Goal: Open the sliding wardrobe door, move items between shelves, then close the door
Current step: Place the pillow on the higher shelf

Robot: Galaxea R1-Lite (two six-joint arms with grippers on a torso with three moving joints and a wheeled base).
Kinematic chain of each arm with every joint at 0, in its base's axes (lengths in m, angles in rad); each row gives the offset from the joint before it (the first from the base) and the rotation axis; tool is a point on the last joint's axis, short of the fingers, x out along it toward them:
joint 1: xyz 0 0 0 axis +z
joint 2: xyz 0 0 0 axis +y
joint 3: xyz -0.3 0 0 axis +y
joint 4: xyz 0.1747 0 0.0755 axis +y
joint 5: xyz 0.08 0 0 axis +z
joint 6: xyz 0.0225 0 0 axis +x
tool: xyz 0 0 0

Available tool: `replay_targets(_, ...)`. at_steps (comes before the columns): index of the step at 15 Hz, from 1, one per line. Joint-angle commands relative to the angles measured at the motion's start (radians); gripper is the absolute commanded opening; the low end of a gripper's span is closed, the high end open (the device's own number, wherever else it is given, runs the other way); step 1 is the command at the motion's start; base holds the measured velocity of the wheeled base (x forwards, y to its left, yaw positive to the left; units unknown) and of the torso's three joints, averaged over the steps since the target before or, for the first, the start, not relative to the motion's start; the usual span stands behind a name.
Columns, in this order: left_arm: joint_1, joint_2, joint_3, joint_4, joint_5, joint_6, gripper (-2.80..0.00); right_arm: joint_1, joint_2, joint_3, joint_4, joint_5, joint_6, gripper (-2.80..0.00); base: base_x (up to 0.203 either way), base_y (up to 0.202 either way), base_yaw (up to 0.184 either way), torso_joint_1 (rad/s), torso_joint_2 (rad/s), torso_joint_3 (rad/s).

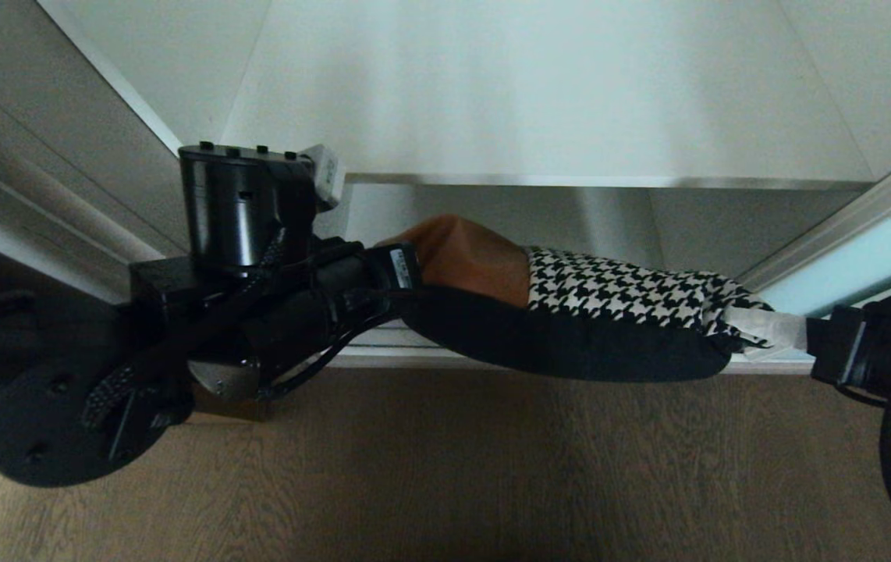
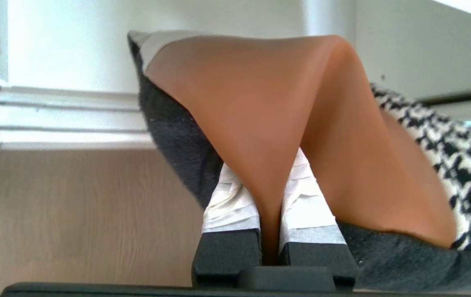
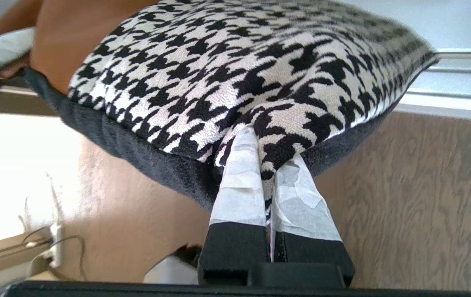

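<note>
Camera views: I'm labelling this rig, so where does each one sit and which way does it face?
Head view: on the head, looking down at the shelf; both arms show.
Left wrist view: behind the left end effector, shut on the pillow, tan end.
Right wrist view: behind the right end effector, shut on its houndstooth end.
All three share the pillow and the wood floor.

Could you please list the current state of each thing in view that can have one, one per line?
pillow: lifted off the shelves, stretched between both grippers in front of the wardrobe.
left gripper: shut on the pillow's tan end.
right gripper: shut on the pillow's houndstooth end.
sliding wardrobe door: slid aside to the right, wardrobe open.
shelf: bare where visible.
</note>
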Motion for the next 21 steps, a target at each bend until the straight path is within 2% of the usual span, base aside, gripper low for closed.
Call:
replay_targets(1, -0.007, -0.081, 0.038, 0.004, 0.004, -0.004, -2.8, 0.003, -0.097, 0.0, 0.045, 0.005, 0.003, -2.8, 0.0, 0.0, 0.0, 0.0, 0.0, 0.0)
replay_targets(5, -0.016, -0.197, 0.104, 0.023, 0.006, 0.007, -2.8, 0.004, -0.216, -0.012, 0.178, 0.002, 0.045, -2.8, 0.0, 0.0, 0.0, 0.0, 0.0, 0.0)
replay_targets(8, -0.044, -0.259, 0.135, 0.131, 0.029, 0.093, -2.8, 0.005, -0.29, -0.009, 0.258, 0.002, 0.063, -2.8, 0.0, 0.0, 0.0, 0.0, 0.0, 0.0)
replay_targets(10, -0.044, -0.263, 0.15, 0.134, 0.058, 0.099, -2.8, 0.007, -0.293, -0.008, 0.278, 0.0, 0.063, -2.8, 0.0, 0.0, 0.0, 0.0, 0.0, 0.0)
replay_targets(13, -0.055, -0.252, 0.21, 0.125, 0.047, 0.153, -2.8, 0.022, -0.292, 0.007, 0.297, -0.001, 0.056, -2.8, 0.0, 0.0, 0.0, 0.0, 0.0, 0.0)
replay_targets(15, -0.081, -0.227, 0.193, 0.112, 0.046, 0.149, -2.8, 0.047, -0.275, 0.012, 0.307, -0.002, 0.051, -2.8, 0.0, 0.0, 0.0, 0.0, 0.0, 0.0)
replay_targets(19, -0.107, -0.19, 0.185, -0.027, 0.044, 0.141, -2.8, 0.104, -0.245, 0.004, 0.297, -0.004, 0.052, -2.8, 0.0, 0.0, 0.0, 0.0, 0.0, 0.0)
replay_targets(21, -0.107, -0.198, 0.176, -0.027, 0.042, 0.109, -2.8, 0.126, -0.224, 0.002, 0.297, -0.002, 0.056, -2.8, 0.0, 0.0, 0.0, 0.0, 0.0, 0.0)
